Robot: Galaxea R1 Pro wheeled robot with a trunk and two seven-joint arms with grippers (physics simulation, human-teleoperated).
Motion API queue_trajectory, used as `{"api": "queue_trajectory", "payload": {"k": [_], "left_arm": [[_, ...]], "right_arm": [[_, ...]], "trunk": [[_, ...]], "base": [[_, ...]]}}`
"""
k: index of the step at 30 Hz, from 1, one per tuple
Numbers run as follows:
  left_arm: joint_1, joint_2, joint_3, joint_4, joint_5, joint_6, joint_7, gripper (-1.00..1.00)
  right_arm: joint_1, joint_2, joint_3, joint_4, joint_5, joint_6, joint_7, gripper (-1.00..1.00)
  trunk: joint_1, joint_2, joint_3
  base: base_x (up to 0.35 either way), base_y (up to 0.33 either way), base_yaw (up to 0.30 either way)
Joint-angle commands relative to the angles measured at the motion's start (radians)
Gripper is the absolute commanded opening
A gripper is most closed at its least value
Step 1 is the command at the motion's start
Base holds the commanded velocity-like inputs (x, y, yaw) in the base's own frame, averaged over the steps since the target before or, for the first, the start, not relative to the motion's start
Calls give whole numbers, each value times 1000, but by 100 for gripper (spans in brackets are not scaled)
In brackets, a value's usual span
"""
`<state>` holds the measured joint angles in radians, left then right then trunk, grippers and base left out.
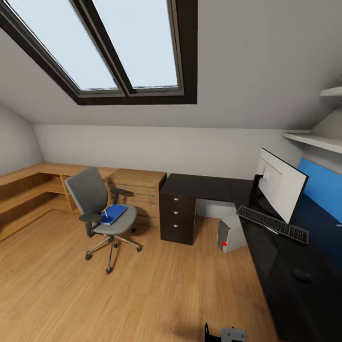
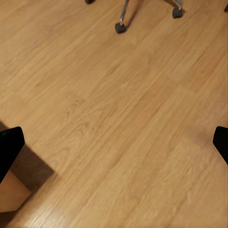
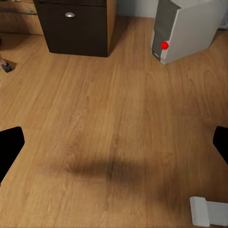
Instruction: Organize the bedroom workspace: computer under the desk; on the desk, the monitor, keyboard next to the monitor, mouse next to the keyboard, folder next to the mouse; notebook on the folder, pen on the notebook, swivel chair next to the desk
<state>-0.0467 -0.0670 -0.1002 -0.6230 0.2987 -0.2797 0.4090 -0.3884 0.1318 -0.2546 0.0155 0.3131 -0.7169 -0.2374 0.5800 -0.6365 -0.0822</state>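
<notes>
Both grippers hang over bare floor, jaws spread wide and empty: the left gripper [image 2: 114, 137] looks down with the swivel chair's casters at its frame's top edge, and the right gripper [image 3: 114, 140] faces the computer [image 3: 185, 31]. In the head view, the folder [image 1: 113, 214] lies on the swivel chair [image 1: 102, 209], left of centre, so the left arm looks nearer; the desk [image 1: 204, 186] stands right.

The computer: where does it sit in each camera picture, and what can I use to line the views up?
Head view: the computer stands on the floor under the desk, right of the drawer unit.
Right wrist view: computer near the picture's upper right corner, red button facing the camera.
Left wrist view: not in it; chair casters and floor.
Shared landmark: the drawer unit, in the head and right wrist views.
</notes>
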Motion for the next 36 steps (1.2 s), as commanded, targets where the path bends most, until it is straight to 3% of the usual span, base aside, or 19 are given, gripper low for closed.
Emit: {"api": "queue_trajectory", "payload": {"k": [1, 7, 12, 13, 15, 16, 17, 18, 19, 21, 22, 23, 24, 26, 29, 33, 35, 36], "left_arm": [[-1, 1, -7, 0, 11, -6, 6, 100], [-1, -3, -6, -1, 1, -8, 4, 100], [-1, -11, -9, -30, -47, -5, 2, 100], [-1, -10, -7, -145, -66, 31, 1, 100], [-1, -11, -7, -235, -70, 103, 2, 100], [-1, -11, -7, -336, -72, 211, 3, 100], [-1, -11, -7, -371, -73, 252, 4, 100], [-1, -11, -7, -440, -72, 333, 5, 100], [-1, -11, -7, -475, -72, 372, 6, 100], [-6, -16, -6, -658, -69, 561, 5, 100], [-10, -19, -6, -696, -68, 601, 4, 100], [-18, -28, -6, -759, -67, 667, 3, 100], [-29, -46, -7, -811, -68, 733, 5, 100], [-35, -57, -8, -826, -69, 766, 6, 100], [-39, -64, -12, -831, -71, 789, 5, 100], [-40, -64, -12, -830, -71, 792, 6, 100], [-41, -61, -11, -827, -70, 793, 7, 100], [-41, -59, -11, -823, -70, 793, 7, 100]], "right_arm": [[-1, 0, -6, 2, 11, -15, -7, 100], [-1, -1, -4, -7, 14, -103, -9, 100], [-3, 2, 1, -61, 13, -123, -10, 100], [-3, 5, 0, -213, 11, 20, -9, 100], [-3, 10, -2, -355, 8, 171, -7, 100], [-1, 24, -3, -530, -4, 362, 0, 100], [-1, 28, -3, -594, -13, 432, 6, 100], [1, 35, -3, -728, -43, 582, 25, 100], [3, 37, -3, -794, -64, 661, 39, 100], [6, 39, 6, -1119, -200, 1095, 113, 100], [6, 39, 11, -1241, -244, 1260, 136, 100], [6, 39, 13, -1291, -260, 1325, 144, 100], [6, 37, 16, -1401, -288, 1462, 161, 100], [6, 30, 18, -1423, -299, 1508, 170, 100], [6, 0, 21, -1375, -305, 1457, 175, 100], [7, -19, 19, -1393, -301, 1429, 174, 100], [7, -43, 13, -1402, -297, 1422, 174, 100], [7, -69, 7, -1404, -296, 1420, 175, 100]], "trunk": [[0, -1, -1], [0, -1, 1], [0, -1, 1], [0, -1, 1], [0, -1, 1], [0, -1, 1], [0, -1, 1], [0, -1, 1], [0, -1, 1], [0, -1, 1], [0, -1, 1], [0, -1, 1], [0, -1, 1], [0, -1, 1], [0, -1, 1], [0, -1, 3], [0, -1, 5], [0, -1, 6]], "base": [[0, 0, 0], [0, 0, 0], [0, 0, 0], [0, 0, 0], [0, 0, 0], [0, 0, 0], [0, 0, 0], [0, 0, 0], [0, 0, 0], [0, 0, 0], [0, 0, 0], [0, 0, 0], [0, 0, 0], [0, 0, 0], [0, -3, 0], [0, -106, -22], [0, -219, -112], [0, -268, -152]]}}
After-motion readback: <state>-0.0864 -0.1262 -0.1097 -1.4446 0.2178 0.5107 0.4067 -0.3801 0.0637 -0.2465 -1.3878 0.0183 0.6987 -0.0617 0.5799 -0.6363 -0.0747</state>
